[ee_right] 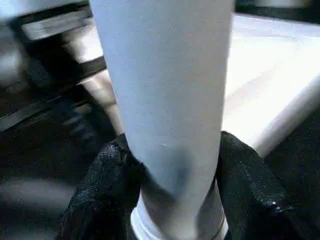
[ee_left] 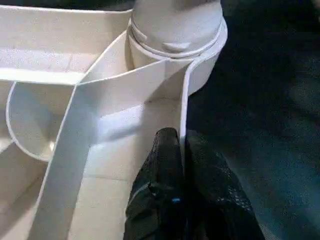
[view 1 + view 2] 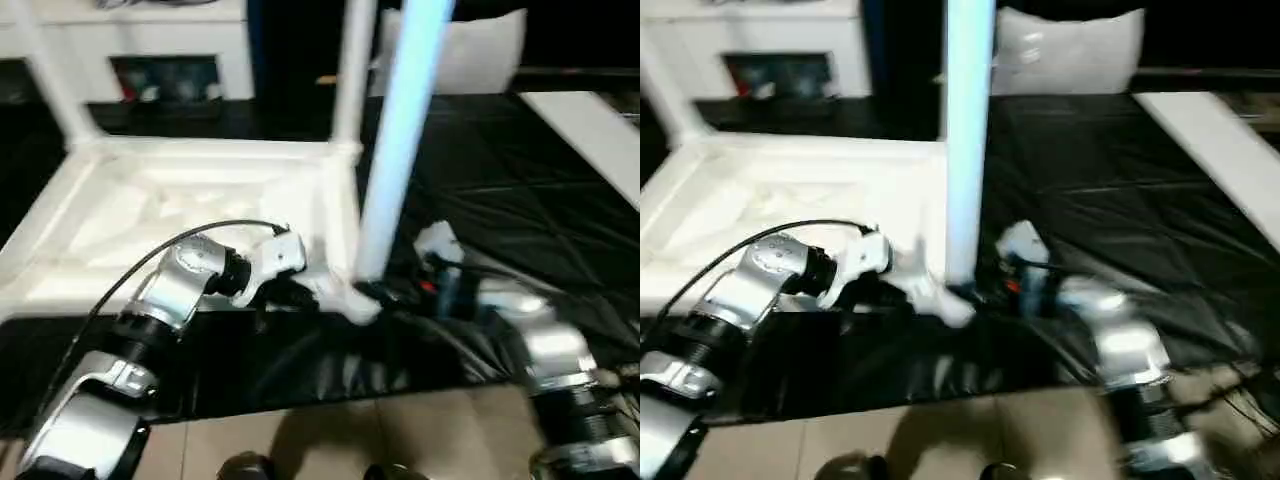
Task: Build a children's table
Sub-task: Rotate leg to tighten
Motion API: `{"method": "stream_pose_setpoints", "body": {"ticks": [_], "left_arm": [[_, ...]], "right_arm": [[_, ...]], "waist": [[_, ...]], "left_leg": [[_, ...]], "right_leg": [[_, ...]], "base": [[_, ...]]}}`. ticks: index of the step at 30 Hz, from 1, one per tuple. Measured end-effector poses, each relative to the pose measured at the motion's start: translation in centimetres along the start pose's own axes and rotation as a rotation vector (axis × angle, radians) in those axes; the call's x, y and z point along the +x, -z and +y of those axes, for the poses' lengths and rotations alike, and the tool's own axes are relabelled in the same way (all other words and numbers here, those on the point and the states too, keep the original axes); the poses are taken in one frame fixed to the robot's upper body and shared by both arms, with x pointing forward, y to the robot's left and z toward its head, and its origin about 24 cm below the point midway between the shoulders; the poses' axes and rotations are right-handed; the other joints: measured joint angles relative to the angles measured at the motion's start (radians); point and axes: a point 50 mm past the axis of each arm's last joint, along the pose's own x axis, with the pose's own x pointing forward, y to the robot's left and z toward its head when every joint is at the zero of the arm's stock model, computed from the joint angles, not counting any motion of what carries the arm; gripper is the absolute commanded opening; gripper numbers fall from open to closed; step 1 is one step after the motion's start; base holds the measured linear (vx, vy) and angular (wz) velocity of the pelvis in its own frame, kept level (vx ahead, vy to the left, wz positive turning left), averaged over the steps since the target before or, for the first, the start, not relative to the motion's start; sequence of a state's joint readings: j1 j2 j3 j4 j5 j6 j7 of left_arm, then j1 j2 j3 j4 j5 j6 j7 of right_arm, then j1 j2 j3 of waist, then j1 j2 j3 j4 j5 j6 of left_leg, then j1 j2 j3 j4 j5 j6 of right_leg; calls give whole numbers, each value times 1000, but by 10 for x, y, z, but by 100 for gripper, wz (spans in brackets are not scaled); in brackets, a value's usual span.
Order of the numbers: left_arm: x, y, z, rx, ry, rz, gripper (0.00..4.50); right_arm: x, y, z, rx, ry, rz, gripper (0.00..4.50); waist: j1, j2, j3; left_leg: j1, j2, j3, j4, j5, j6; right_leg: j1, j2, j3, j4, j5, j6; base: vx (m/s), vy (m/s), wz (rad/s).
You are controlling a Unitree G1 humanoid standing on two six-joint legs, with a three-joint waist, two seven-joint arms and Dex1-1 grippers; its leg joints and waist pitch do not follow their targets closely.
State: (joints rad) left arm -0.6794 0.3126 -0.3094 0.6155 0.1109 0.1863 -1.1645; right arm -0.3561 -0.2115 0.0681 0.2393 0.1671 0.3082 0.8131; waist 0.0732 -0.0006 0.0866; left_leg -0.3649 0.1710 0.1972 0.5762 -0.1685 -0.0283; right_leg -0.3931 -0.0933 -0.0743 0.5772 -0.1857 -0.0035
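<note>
The workbench [image 3: 520,230] wears a quilted black mat, its near edge meeting a tan tiled floor [image 3: 350,435]. The table top [image 3: 150,215] lies upside down at the bench's left, ribs up. A leg [image 3: 400,140] stands in its near right corner socket. The right gripper [image 1: 170,200] clasps that leg's base; the left gripper [image 2: 182,165] pinches the top's rim beside it.

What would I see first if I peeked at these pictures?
First, the tall white leg standing up from the near right corner of the upside-down white tabletop, with the right tool wrapped around its bottom. Next, the left tool, pinched on the tabletop's thin rim right beside that corner. Two more legs rise at the far corners.
</note>
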Motion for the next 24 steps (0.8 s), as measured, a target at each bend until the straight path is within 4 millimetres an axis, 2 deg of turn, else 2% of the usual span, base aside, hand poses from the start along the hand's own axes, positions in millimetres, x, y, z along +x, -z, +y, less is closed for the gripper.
{"method": "stream_pose_setpoints", "body": {"ticks": [2,3,4,5,6,7,8,9,10,11,12,13,14,17,18,20,23,24], "left_arm": [[6,-2,1,-20,-33,-6,0],[10,-4,3,-49,-69,-7,0],[12,-5,5,-61,-93,-5,0],[15,-6,7,-86,-131,-5,0],[20,-11,11,-104,-179,-2,0],[27,-17,13,-107,-213,3,0],[28,-20,15,-107,-246,-1,0],[28,-24,17,-107,-271,-14,0],[29,-25,19,-125,-299,-22,0],[31,-26,19,-132,-310,-23,0],[35,-29,19,-137,-323,-29,0],[35,-31,20,-137,-335,-34,0],[34,-31,21,-137,-341,-33,0],[30,-29,23,-138,-353,-27,0],[29,-28,23,-133,-351,-26,0],[27,-28,24,-118,-349,-34,0],[25,-28,23,-95,-330,-42,0],[24,-28,22,-59,-312,-53,0]], "right_arm": [[5,0,-1,13,75,-1,193],[12,0,-2,40,152,-11,193],[17,-1,-3,45,192,-10,193],[24,-2,-3,59,254,-15,193],[33,-5,-5,80,349,-26,193],[36,-6,-8,98,422,-36,193],[41,-9,-9,104,470,-38,193],[45,-16,-11,97,500,-48,193],[55,-20,-10,131,560,-59,193],[59,-22,-10,146,604,-63,193],[63,-23,-11,165,649,-71,228],[65,-25,-12,165,664,-78,228],[67,-26,-11,164,665,-79,263],[72,-23,-6,188,653,-85,272],[74,-20,-5,192,651,-82,298],[74,-20,-4,186,649,-95,308],[71,-18,-4,174,641,-117,328],[63,-14,-7,134,625,-126,337]], "waist": [[-15,2,1],[-26,4,3],[-35,9,6],[-42,17,11],[-39,21,17],[-27,9,13],[-15,-26,0],[-8,-30,2],[7,-11,-1],[13,9,-9],[8,13,-12],[-1,11,-13],[-1,11,-12],[-10,12,-9],[-11,11,-7],[-11,10,-4],[-11,10,-3],[-7,9,-3]], "left_leg": [[0,0,-5,-3,0,0],[3,1,-9,-4,0,0],[5,1,-14,-6,0,0],[7,2,-18,-10,-1,0],[-3,1,-11,-21,0,0],[-6,1,12,-24,0,0],[-10,-9,39,-29,0,-1],[-19,-16,29,-12,-4,-12],[-31,-30,-38,20,-17,-19],[-32,-26,-71,28,4,-24],[-36,-21,-77,25,4,-33],[-41,-16,-78,20,8,-30],[-42,-11,-78,15,10,-29],[-37,-9,-66,2,12,-27],[-36,-7,-61,-2,12,-27],[-36,-1,-51,-6,12,-27],[-36,2,-43,-10,18,-23],[-38,2,-42,-11,18,-23]], "right_leg": [[7,0,-9,-17,0,0],[10,-1,-19,-29,0,0],[16,-1,-28,-40,-1,-1],[32,-2,-40,-48,-9,-2],[27,-5,-43,25,-59,-33],[30,-9,-28,88,-77,-43],[42,-12,2,109,-103,-39],[23,-25,9,102,-106,22],[22,-25,-3,102,-97,18],[21,-25,-29,101,-88,18],[17,-13,-29,91,-75,8],[14,-1,-22,80,-62,-2],[13,4,-23,69,-54,-4],[12,3,-21,62,-46,-7],[11,3,-21,60,-44,-7],[10,3,-21,53,-39,-6],[10,3,-20,48,-36,-7],[10,3,-20,44,-36,-7]], "base": [[-55,50,-11],[-73,51,-4],[-73,51,-4],[-125,50,-3],[-123,25,12],[-123,25,12],[-4,-64,7],[92,-57,-38],[92,-57,-38],[58,19,-50],[0,0,0],[0,0,0],[0,0,0],[0,0,0],[0,0,0],[0,0,0],[0,0,0],[0,0,0]]}}
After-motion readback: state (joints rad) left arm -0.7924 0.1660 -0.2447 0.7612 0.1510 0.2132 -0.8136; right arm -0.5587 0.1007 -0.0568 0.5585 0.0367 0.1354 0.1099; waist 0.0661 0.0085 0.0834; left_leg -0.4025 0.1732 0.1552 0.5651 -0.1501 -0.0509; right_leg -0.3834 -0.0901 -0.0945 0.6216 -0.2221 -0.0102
